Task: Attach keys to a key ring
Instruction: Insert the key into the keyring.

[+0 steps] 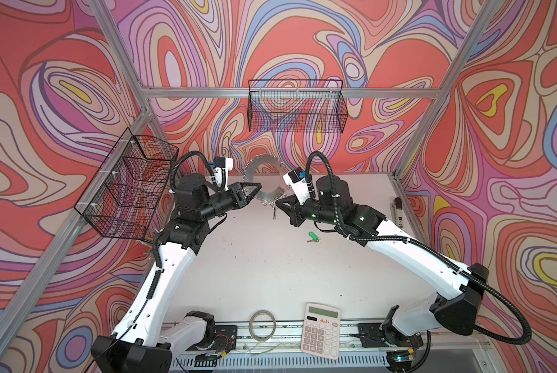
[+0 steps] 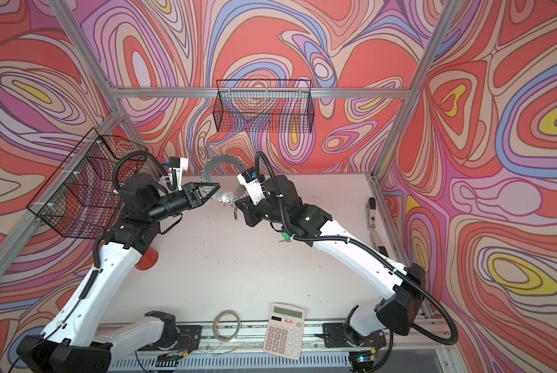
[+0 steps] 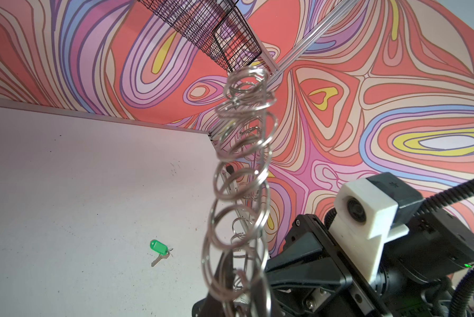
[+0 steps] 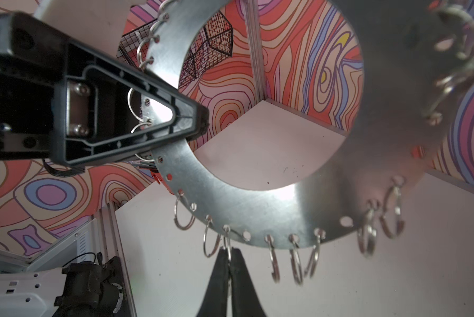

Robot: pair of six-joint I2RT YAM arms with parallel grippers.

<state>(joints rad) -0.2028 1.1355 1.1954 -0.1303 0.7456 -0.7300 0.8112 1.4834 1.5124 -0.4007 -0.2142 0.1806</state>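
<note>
The key ring [image 1: 257, 197] [image 2: 215, 190] [image 4: 257, 208], a flat grey metal disc with a big centre hole, stands upright above the back of the table in both top views. My left gripper [image 1: 259, 186] [image 4: 201, 125] is shut on its left rim. In the left wrist view the disc shows edge-on as a column of wire clips [image 3: 241, 175]. My right gripper [image 1: 277, 202] [image 4: 228, 251] is shut on one small wire clip [image 4: 227, 241] on the lower rim. A thin silver piece [image 1: 274, 213] dangles below those fingertips. A key with a green tag [image 1: 312, 236] [image 3: 159, 246] lies on the table under the right arm.
A calculator [image 1: 321, 329] and a thin plain hoop [image 1: 263, 324] lie at the table's front edge. Wire baskets hang on the back wall [image 1: 298, 108] and the left wall [image 1: 128, 187]. A red cup [image 2: 146, 258] stands behind the left arm. Small devices [image 1: 398, 210] lie along the right edge.
</note>
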